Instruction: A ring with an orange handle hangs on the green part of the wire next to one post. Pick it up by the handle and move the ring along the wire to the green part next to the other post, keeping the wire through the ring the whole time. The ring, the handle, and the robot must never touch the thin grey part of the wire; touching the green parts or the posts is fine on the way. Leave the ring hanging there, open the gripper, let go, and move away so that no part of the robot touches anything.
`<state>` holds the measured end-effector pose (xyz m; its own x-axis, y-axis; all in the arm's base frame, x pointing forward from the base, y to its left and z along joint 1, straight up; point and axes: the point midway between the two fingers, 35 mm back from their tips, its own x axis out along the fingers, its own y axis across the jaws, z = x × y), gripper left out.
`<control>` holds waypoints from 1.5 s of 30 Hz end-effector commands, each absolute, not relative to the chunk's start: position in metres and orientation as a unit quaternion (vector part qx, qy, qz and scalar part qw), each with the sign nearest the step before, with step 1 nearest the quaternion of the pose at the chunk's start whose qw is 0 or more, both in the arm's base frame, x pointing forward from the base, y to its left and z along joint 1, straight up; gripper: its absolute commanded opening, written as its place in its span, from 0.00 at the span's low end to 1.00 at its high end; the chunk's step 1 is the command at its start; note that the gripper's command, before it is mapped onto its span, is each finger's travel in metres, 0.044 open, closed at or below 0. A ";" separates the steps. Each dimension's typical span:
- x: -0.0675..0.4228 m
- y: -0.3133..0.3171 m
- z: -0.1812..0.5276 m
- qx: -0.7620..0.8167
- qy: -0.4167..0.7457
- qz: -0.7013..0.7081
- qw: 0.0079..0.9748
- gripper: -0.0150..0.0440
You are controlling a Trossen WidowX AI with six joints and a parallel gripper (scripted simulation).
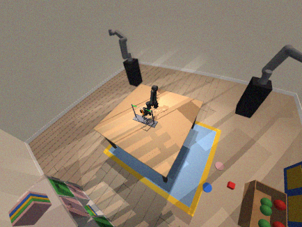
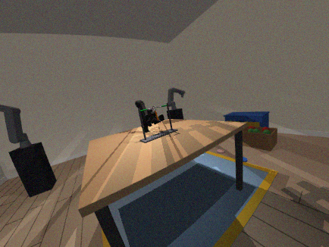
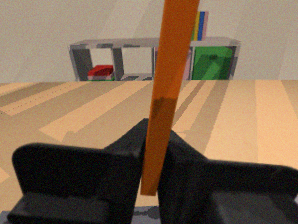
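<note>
The orange handle (image 1: 142, 112) (image 2: 156, 114) (image 3: 167, 85) stands nearly upright, slightly tilted. My gripper (image 3: 151, 124) is shut on its lower part. The ring at its top is small and blurred in the top and exterior views and outside the wrist view; it appears at the wire's middle stretch, between the green parts. Whether it touches the wire cannot be told. One green part (image 1: 148, 111) (image 2: 144, 110) is by the post nearer the arm's base (image 1: 153, 118) (image 2: 143, 126). The other green part (image 1: 134, 106) (image 2: 164, 106) is by the far post (image 1: 134, 112) (image 2: 170, 117).
The posts rise from a grey base plate (image 1: 140, 120) (image 2: 159, 136) on the wooden table (image 1: 167, 139) (image 2: 114, 159). The arm (image 1: 154, 95) reaches in from behind, close to one post. Shelves (image 3: 135, 42) stand beyond the table in the wrist view.
</note>
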<state>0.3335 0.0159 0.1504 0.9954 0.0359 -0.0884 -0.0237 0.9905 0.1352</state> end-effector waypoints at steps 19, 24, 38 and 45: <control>0.335 0.027 0.157 0.024 0.037 0.052 0.998 0.00; 0.335 0.024 0.157 -0.008 0.035 0.067 0.997 0.00; 0.334 0.024 0.155 -0.063 0.030 0.088 0.994 0.00; 0.333 0.031 0.154 -0.058 0.031 0.081 0.995 0.00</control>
